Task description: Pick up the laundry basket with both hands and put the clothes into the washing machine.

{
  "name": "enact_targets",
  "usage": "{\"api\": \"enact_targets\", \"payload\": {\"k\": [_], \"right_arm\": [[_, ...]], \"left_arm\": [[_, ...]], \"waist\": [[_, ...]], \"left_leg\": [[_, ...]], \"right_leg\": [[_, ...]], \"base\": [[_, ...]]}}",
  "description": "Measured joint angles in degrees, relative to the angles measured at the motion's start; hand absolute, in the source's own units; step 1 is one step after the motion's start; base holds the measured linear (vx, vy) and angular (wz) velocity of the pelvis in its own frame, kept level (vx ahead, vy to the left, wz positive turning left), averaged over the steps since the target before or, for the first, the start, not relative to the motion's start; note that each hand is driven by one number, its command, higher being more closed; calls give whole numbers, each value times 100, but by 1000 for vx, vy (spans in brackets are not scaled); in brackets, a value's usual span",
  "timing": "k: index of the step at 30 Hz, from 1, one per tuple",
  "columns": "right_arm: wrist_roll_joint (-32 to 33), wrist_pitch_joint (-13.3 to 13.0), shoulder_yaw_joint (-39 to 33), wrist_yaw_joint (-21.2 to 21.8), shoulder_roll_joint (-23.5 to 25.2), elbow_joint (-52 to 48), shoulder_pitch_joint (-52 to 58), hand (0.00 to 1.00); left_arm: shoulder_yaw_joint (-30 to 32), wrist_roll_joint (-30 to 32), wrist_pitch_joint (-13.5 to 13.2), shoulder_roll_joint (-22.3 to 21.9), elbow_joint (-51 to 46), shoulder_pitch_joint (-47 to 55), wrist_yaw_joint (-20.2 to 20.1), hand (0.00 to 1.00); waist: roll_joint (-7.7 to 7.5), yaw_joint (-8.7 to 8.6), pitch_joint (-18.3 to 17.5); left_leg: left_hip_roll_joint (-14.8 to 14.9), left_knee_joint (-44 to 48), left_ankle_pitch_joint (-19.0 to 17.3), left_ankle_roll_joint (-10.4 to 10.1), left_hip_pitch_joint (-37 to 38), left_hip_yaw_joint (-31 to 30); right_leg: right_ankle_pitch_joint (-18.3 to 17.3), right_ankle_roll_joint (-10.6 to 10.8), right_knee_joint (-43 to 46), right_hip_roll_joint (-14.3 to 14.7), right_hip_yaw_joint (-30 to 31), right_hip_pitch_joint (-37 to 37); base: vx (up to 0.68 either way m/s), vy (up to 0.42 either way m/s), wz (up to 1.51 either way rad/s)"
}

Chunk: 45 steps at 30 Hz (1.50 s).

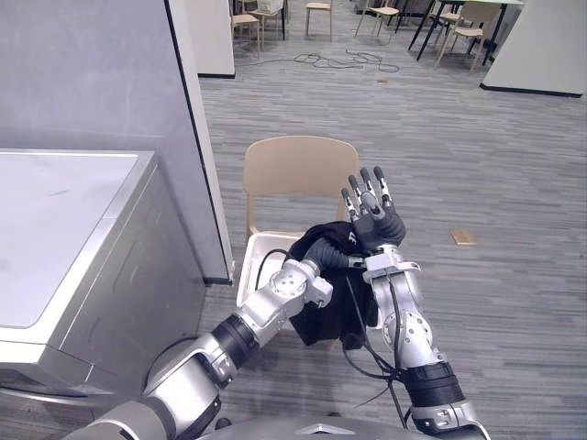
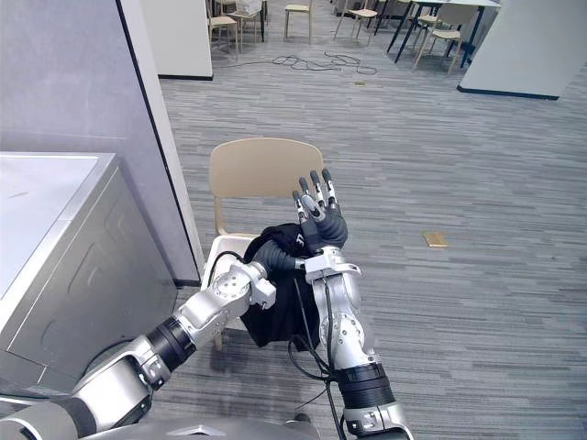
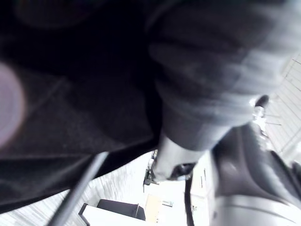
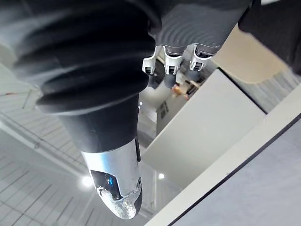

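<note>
Black and limp, heaped as clothes [image 1: 321,312] in a white basket [image 1: 260,247] on a beige chair [image 1: 298,165], near the grey washing machine [image 1: 64,229] off to the left. Spills over the near rim and hangs down in front. Looks light, most likely: thin plastic walls and a small load of cloth. Seems stiff enough at the rim to lift from two sides, yet liable to flex or tip if taken by one side alone. Best gripped at opposite rims, left and right, under the lip and clear of the hanging cloth, soft and apt to slide and bunch under fingers. Reaches into the black heap with the left hand [image 1: 330,253], ribbed cover in sight, fingers buried; cannot tell whether spread or closed on anything. Holds the right hand [image 1: 374,222] raised just beside the clothes, fingers [image 1: 367,188] straight, spread apart, pointing up, gripping nothing. Needs lowering to the right rim before any lift. Not yet off the chair, by the look of it.
</note>
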Motion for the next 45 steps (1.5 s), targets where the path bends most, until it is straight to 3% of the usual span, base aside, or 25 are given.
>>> {"api": "enact_targets", "payload": {"k": [11, 25, 30, 36, 39, 41, 42, 45], "right_arm": [[169, -98, -14, -9, -38, 4, -215, 0], [226, -81, -78, 2, -38, 2, -102, 0], [226, -77, -147, 8, -37, -23, -32, 0], [225, -8, -277, 43, -16, -383, 320, 0], [191, -2, -391, 51, 46, -686, 479, 0], [150, -50, -779, 59, 15, -967, 786, 0], [150, -139, -1120, 52, -37, -1117, 1042, 0], [151, -269, -1528, 46, -146, -1176, 1368, 0]], "left_arm": [[336, 58, -52, -257, 1122, -488, 153, 0], [733, 114, -68, -460, 1545, -491, -195, 0], [823, 112, -68, -462, 1471, -455, -312, 0], [998, 112, -60, -502, 723, 119, -354, 0], [1550, 91, -60, -495, 53, 719, -282, 0], [2337, 33, -89, -181, 22, 853, -30, 0], [2637, -28, -110, 305, -135, 1046, 127, 0], [2846, -80, -201, 798, -881, 1664, 173, 0]], "waist": [[-105, -105, 15], [-135, -138, 13], [-133, -130, 11], [-114, -79, 1], [-56, -78, -33], [-16, -81, -59], [25, -103, -77], [53, -73, -85]], "left_leg": [[1, -33, 37, 11, -79, 55], [0, -39, 35, 10, -162, 133], [0, -40, 33, 9, -162, 136], [-29, -38, 17, -4, -163, 149], [-26, -35, 17, -4, -157, 161], [-8, -35, 17, -5, -147, 163], [0, -36, 15, -7, -137, 171], [-5, -37, 12, -11, -137, 165]], "right_leg": [[70, -16, -79, 10, 48, -59], [97, -11, -57, 16, 165, -222], [97, -10, -58, 17, 171, -223], [112, 9, -57, 24, 179, -226], [115, 12, -59, 27, 177, -223], [114, 11, -58, 43, 167, -216], [111, 9, -57, 52, 166, -213], [106, 7, -61, 48, 156, -204]], "base": [[-17, -2, -2], [-8, -3, -3], [0, 0, 0], [0, 0, 0], [0, 0, 0], [-4, -5, -2], [-3, -4, -3], [0, 0, 2]]}}
